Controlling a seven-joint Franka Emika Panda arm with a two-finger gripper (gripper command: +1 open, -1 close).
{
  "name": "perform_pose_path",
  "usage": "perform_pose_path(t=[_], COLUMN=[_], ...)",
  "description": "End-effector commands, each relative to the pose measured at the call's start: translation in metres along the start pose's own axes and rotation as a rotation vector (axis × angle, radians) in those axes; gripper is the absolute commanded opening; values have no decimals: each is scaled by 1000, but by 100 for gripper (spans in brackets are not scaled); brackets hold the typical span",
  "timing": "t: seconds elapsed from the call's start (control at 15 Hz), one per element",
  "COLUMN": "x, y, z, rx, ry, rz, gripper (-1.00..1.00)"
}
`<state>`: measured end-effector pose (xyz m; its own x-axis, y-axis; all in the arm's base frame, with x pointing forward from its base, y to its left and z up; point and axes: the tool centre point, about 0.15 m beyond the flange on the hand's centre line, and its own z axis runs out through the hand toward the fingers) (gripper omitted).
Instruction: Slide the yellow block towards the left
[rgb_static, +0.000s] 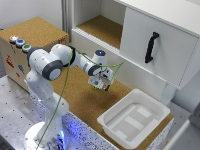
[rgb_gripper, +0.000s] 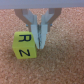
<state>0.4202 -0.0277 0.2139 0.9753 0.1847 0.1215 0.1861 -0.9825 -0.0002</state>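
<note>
My gripper (rgb_gripper: 39, 39) hangs low over the cork board (rgb_gripper: 60, 65), fingers (rgb_gripper: 44, 35) drawn narrow and holding nothing. The yellow block (rgb_gripper: 25, 45) sits on the cork, touching one fingertip's side. A white tray (rgb_static: 132, 120) lies well apart.

Block (rgb_gripper: 25, 45) was bright yellow with black letters R and Z. Cork top (rgb_gripper: 65, 65) was speckled tan. Bin (rgb_static: 134, 119) and cabinet (rgb_static: 155, 45) white, handle (rgb_static: 151, 47) black.
</note>
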Motion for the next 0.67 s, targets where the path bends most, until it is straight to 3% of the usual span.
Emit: perform_pose_path(t=[0.0,0.2,0.6], x=[-5,-6,-4], y=[-15,-25,-82], z=[0,-2,3], rx=[9,-26,-14], ry=[-27,-14,-38], rz=[43,78,109], gripper=[-100,-100,-100])
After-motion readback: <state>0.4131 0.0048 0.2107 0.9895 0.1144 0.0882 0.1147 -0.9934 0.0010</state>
